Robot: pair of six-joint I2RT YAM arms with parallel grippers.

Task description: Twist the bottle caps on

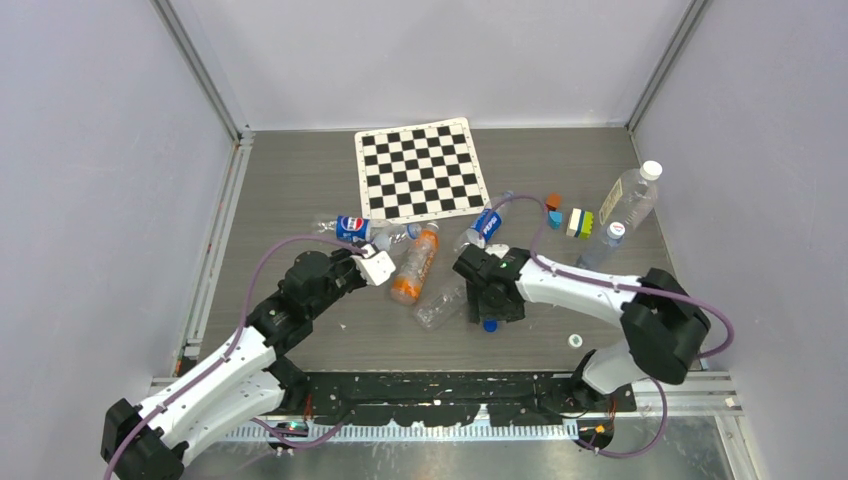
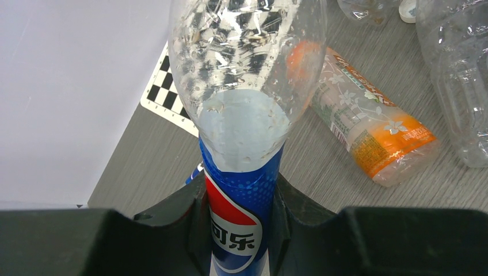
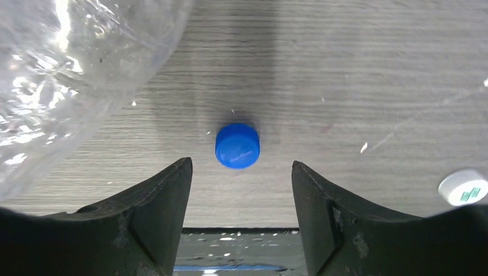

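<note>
Near the front edge of the grey wood-grain table (image 1: 300,180), a smooth round blue cap (image 3: 237,146) lies flat between the spread, empty fingers of the right gripper (image 3: 241,172). A white cap (image 3: 463,187) sits partly cut off beside them. Farther back, the left gripper (image 2: 239,213) is clenched on a crinkled clear cola bottle (image 2: 244,86); the wrist view cuts off the bottle's far end.

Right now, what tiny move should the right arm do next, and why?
Probably ease the right gripper down around the small round blue plastic cap: its jaws stand open, and the cap lies untouched, centred just beyond them on the grey table.
</note>
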